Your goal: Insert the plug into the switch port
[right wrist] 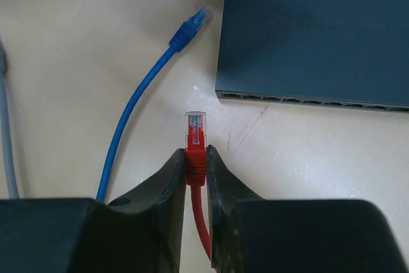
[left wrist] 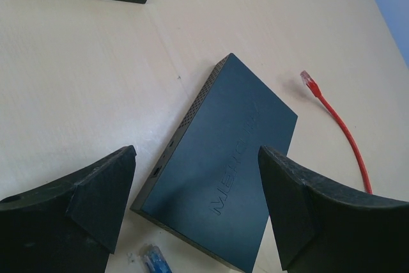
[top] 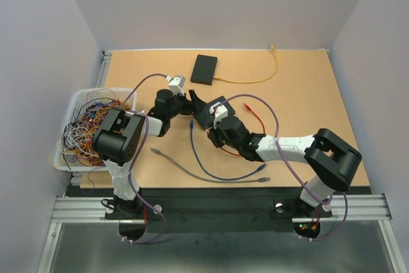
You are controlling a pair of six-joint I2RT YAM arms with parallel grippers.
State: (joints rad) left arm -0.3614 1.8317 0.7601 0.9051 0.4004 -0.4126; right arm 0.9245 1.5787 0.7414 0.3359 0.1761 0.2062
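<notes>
Currently right fingers (right wrist: 167, 187) pinch red cable's clear-tipped plug (right wrist: 195, 129); dark flat switch box (right wrist: 313, 30) at one o'clock. Left fingers (left wrist: 96, 190) wide apart, empty. Risk: misaligned plug shoves unbraced switch.

I find a tan wooden table (top: 307, 94) enclosed on three sides by plain pale lilac-grey panels: back wall (top: 217, 4), left wall (top: 38, 62) and right wall (top: 377, 62). A slotted aluminium rail (top: 211, 208) spans the near edge, with a black strip (top: 211, 193) between it and the tabletop. Below the rail lies a dull grey surface (top: 211, 254). Light is even and diffuse, with soft shadows. In my wrist views the tabletop reads paler, with fine scuffs.
</notes>
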